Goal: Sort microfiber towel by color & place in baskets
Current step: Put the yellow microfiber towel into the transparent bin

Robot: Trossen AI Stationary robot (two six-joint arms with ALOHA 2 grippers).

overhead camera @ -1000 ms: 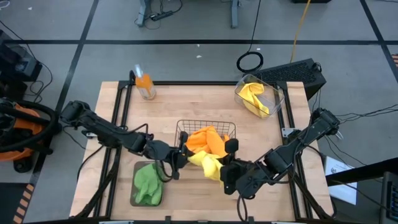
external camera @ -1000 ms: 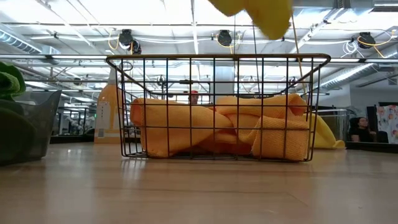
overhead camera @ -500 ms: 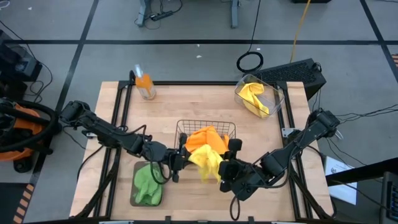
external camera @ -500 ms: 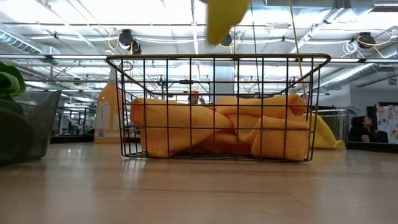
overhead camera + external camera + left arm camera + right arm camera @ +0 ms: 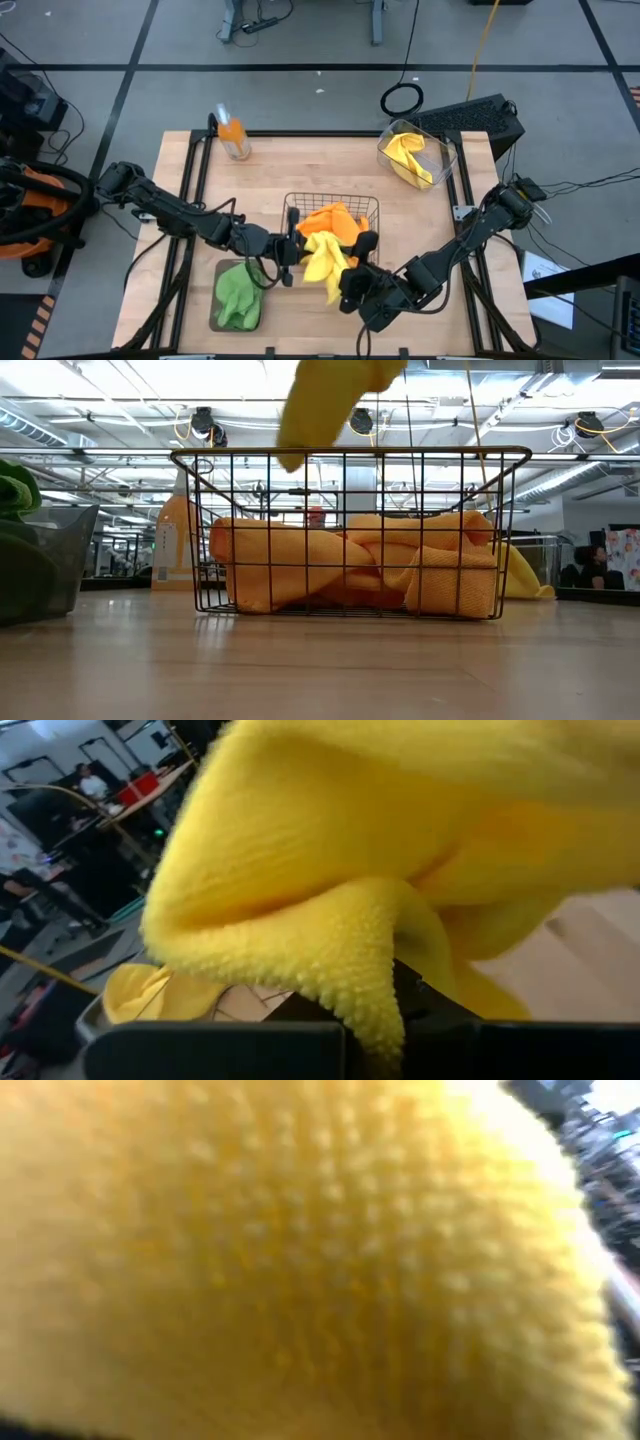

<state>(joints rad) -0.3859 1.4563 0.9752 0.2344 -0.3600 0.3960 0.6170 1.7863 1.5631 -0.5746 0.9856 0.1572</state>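
Note:
A yellow microfiber towel (image 5: 322, 262) hangs in the air just near of the dark wire-mesh basket (image 5: 372, 207), which holds orange towels (image 5: 330, 222). My left gripper (image 5: 291, 250) is at the towel's left side and is shut on it. My right gripper (image 5: 354, 270) sits at the towel's right side, partly under the cloth, and the towel (image 5: 300, 1260) fills its wrist view. In the low view the towel (image 5: 335, 395) hangs above the basket's rim (image 5: 350, 453). My left gripper holds the yellow towel by a folded edge (image 5: 372, 982) that runs down between its fingers. It comes at the towel about level from the table's left. The towel is lifted clear of the table and bunches loosely beyond the gripper.
A grey tray (image 5: 222, 272) with a green towel (image 5: 238, 293) lies at the near left. A clear tub (image 5: 447, 152) with a yellow towel (image 5: 410, 155) stands at the far right. An orange bottle (image 5: 233, 138) stands at the far left.
The yellow towel has swung toward the table's left, still clear of the table, and now hangs lower over the basket's near rim. My right gripper has come down a little.

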